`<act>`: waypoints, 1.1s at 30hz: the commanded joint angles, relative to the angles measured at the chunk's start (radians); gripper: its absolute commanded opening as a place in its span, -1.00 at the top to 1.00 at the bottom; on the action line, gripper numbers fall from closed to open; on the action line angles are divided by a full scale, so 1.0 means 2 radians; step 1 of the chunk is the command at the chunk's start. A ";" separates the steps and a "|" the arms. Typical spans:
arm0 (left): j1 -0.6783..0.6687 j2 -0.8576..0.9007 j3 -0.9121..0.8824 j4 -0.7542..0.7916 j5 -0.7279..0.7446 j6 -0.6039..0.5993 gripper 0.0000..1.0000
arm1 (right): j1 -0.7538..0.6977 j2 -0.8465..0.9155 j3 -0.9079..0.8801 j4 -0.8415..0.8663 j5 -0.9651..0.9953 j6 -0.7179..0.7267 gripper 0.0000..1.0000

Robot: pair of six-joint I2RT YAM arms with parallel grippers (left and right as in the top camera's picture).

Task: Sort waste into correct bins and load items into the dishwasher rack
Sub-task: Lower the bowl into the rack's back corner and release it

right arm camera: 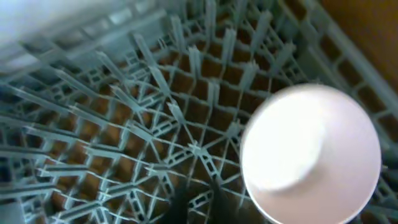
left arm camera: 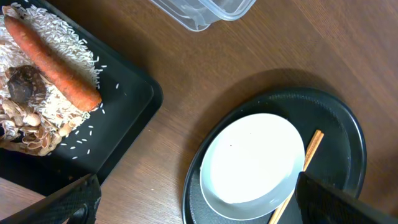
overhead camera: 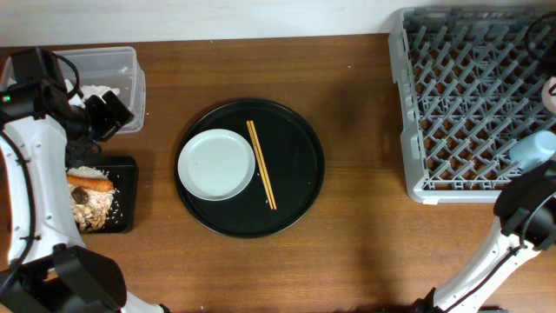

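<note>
I cannot tell whether the right gripper (overhead camera: 526, 174) pinches the cup (right arm camera: 311, 152), which needs seating squarely between rack (right arm camera: 124, 124) pegs.

Soft, even light from above fell across the wooden table (overhead camera: 365, 261), leaving a faint shadow on the wood just right of the round black tray (overhead camera: 295, 156). The dish (overhead camera: 215, 164) was evenly lit. The left wrist view was crisp; the right wrist view was blurred, the cup (right arm camera: 311, 152) washed pale against the rack (right arm camera: 124, 124).

Orange carrot (left arm camera: 53, 59), white rice (left arm camera: 62, 31), grey lattice rack (overhead camera: 469, 96); the blurred cup (right arm camera: 311, 152) seems pale pink.
</note>
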 commanded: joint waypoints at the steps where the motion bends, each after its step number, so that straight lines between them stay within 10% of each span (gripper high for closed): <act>1: 0.000 -0.013 0.002 -0.001 -0.002 -0.006 -0.98 | 0.001 0.009 0.009 -0.007 0.029 0.012 -0.03; 21: 0.000 -0.013 0.002 -0.001 -0.002 -0.006 -0.98 | -0.004 0.084 0.009 0.013 0.089 -0.019 -0.05; 28: 0.000 -0.013 0.002 -0.002 -0.002 -0.006 -0.98 | -0.005 0.084 0.009 0.003 0.088 -0.018 0.92; 33: 0.000 -0.013 0.002 -0.002 -0.002 -0.006 -0.98 | -0.005 0.069 0.012 -0.006 0.088 -0.016 0.92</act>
